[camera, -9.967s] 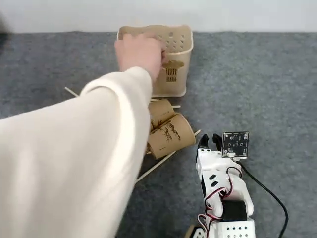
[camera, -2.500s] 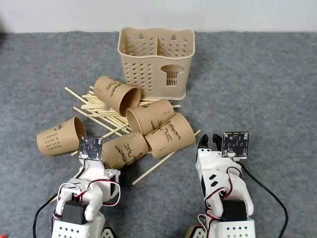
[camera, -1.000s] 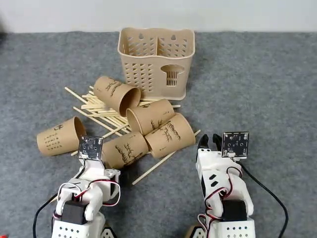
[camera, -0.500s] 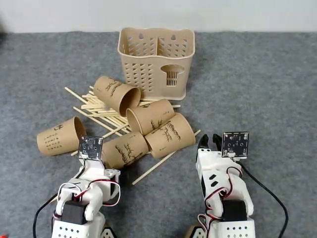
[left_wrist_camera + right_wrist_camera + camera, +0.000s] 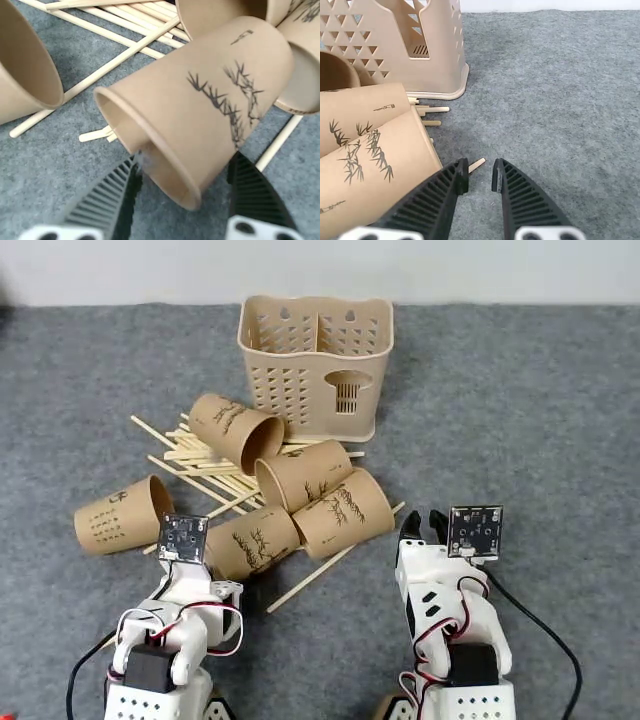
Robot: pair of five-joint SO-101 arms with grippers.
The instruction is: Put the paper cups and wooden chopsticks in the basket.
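Note:
A beige slotted basket [image 5: 315, 360] stands at the back of the table, also seen in the right wrist view [image 5: 395, 45]. Several brown paper cups lie on their sides in front of it, among them one [image 5: 237, 430] by the basket and one [image 5: 120, 513] far left. Wooden chopsticks [image 5: 205, 465] are scattered under and around them. My left gripper [image 5: 182, 187] is open, one finger on each side of the rim end of a lying cup [image 5: 200, 100]. My right gripper [image 5: 479, 176] stands narrowly open over bare carpet, beside another cup [image 5: 375, 150] and a chopstick tip [image 5: 476, 164].
Grey carpet [image 5: 520, 410] covers the table, with free room to the right of the basket and cups. The right arm's black cable [image 5: 545, 635] runs along the front right.
Ten seconds ago a person's arm stretched over the cups to the basket; it is gone. Over the last 2.5 seconds neither the arms nor the objects have moved.

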